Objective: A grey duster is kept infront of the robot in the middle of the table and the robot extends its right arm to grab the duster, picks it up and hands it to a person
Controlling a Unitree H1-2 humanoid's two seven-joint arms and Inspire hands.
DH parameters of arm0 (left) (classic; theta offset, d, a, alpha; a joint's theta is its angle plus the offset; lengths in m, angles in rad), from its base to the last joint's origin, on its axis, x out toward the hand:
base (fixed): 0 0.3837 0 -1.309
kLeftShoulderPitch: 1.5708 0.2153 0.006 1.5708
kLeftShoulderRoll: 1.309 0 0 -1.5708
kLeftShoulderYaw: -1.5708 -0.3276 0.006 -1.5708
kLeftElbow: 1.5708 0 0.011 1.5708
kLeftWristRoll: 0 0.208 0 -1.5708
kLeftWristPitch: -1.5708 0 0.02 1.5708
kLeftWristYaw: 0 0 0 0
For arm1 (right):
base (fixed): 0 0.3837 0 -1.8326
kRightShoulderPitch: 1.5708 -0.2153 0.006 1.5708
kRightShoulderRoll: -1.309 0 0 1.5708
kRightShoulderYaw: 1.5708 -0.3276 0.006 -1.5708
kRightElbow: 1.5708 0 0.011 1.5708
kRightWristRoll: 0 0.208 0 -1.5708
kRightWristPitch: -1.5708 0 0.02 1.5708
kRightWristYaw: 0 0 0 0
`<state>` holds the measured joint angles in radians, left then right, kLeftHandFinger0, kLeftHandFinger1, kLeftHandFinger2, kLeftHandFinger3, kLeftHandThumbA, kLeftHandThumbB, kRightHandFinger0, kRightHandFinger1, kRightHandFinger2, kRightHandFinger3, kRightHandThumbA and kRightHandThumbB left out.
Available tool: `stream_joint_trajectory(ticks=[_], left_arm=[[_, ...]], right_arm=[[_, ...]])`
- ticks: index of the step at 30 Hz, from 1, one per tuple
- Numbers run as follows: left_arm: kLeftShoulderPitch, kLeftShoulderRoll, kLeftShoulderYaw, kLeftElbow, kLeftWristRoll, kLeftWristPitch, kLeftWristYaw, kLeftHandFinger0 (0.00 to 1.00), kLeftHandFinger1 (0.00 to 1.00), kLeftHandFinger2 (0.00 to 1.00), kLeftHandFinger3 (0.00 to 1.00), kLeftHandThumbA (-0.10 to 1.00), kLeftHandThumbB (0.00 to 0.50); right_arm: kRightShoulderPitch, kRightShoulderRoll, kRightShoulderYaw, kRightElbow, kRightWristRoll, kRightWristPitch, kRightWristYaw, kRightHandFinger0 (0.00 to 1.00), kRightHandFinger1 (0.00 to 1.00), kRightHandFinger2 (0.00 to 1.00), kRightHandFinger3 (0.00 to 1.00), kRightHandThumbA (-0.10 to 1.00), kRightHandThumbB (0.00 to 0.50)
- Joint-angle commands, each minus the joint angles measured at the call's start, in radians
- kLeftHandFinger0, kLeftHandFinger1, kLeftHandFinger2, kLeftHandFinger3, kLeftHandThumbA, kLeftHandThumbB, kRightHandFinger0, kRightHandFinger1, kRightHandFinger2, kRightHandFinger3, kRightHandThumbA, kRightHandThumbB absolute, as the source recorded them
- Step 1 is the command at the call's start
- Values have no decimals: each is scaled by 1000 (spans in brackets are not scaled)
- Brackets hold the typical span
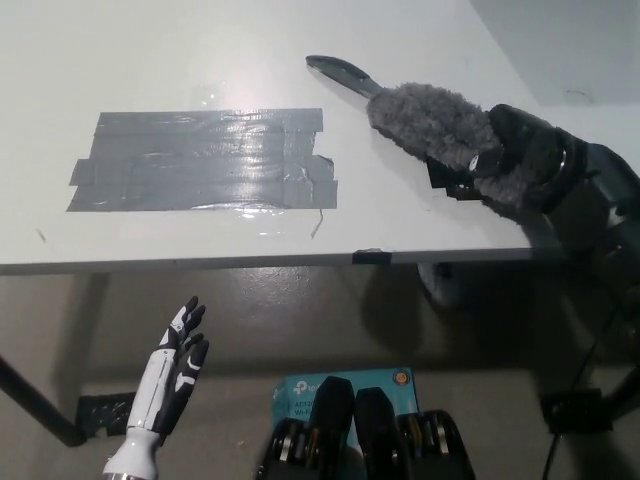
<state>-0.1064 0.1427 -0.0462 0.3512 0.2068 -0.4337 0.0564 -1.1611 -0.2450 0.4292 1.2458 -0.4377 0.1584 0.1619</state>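
A grey fluffy duster (430, 123) with a dark handle (341, 73) lies slanted at the right side of the white table (200, 50). My black right hand (515, 160) is shut on the duster's near end, its fingers wrapped over the fluff. The handle points up and to the left, away from the hand. My white left hand (172, 372) rests open below the table's front edge at the lower left, holding nothing.
A patch of grey tape strips (205, 158) covers the table's middle left. A small dark tab (367, 256) sits on the front edge. Below the table stand a blue box (345, 385), a dark table leg (35, 405) and cables (575, 400) at the right.
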Motion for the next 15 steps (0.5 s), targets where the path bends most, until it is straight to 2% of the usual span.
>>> stream_joint_trajectory(ticks=[1, 2, 3, 5, 6, 7, 8, 10, 11, 12, 13, 14, 15], left_arm=[[-10, 11, 4, -20, -21, -36, 0, 932, 1000, 1000, 1000, 955, 248], [-10, 12, 5, -20, -23, -36, -2, 933, 1000, 1000, 1000, 954, 248], [-13, 12, 6, -20, -25, -36, -5, 933, 1000, 1000, 1000, 954, 250], [-17, 13, 5, -18, -24, -36, -4, 932, 1000, 1000, 1000, 954, 250], [-18, 14, 4, -17, -25, -36, -2, 931, 1000, 1000, 1000, 953, 248], [-18, 15, 4, -17, -24, -36, -1, 930, 1000, 1000, 1000, 952, 247], [-16, 15, 4, -17, -26, -36, -3, 930, 1000, 1000, 1000, 952, 246], [-16, 17, 3, -16, -28, -36, 0, 928, 1000, 1000, 1000, 948, 235], [-15, 19, 3, -17, -28, -36, 2, 926, 1000, 1000, 1000, 945, 231], [-14, 21, 3, -18, -27, -36, 2, 925, 1000, 1000, 1000, 945, 231], [-14, 21, 3, -18, -26, -36, 1, 925, 1000, 1000, 1000, 945, 231], [-19, 18, 4, -15, -27, -36, -1, 926, 1000, 1000, 1000, 946, 232], [-21, 17, 4, -13, -27, -36, -2, 926, 1000, 1000, 1000, 946, 233]], right_arm=[[36, -13, -43, -29, 59, -52, 74, 181, 616, 930, 272, -100, 188], [41, -16, -55, -36, 65, -56, 79, 177, 611, 921, 370, -100, 182], [55, -22, -90, -71, 97, -49, 94, 157, 598, 929, 653, -100, 169], [70, -24, -124, -116, 128, -38, 105, 127, 584, 916, 914, -100, 139], [81, -21, -156, -148, 151, -27, 113, 68, 551, 877, 1000, -100, 164], [86, -19, -171, -162, 162, -21, 117, 59, 555, 886, 1000, -100, 160], [115, -7, -236, -248, 229, 24, 138, 100, 597, 908, 1000, -100, 191], [156, 8, -305, -371, 298, 75, 169, 138, 627, 915, 934, -100, 194], [173, 21, -341, -423, 332, 113, 173, 117, 620, 921, 932, -100, 200], [200, 44, -403, -511, 395, 181, 174, 64, 567, 890, 929, -100, 199], [211, 54, -428, -544, 417, 206, 174, 64, 567, 890, 929, -100, 199], [234, 80, -493, -627, 488, 261, 181, 1, 451, 821, 925, -100, 182], [245, 94, -527, -667, 528, 287, 186, 0, 423, 804, 930, -100, 179]])
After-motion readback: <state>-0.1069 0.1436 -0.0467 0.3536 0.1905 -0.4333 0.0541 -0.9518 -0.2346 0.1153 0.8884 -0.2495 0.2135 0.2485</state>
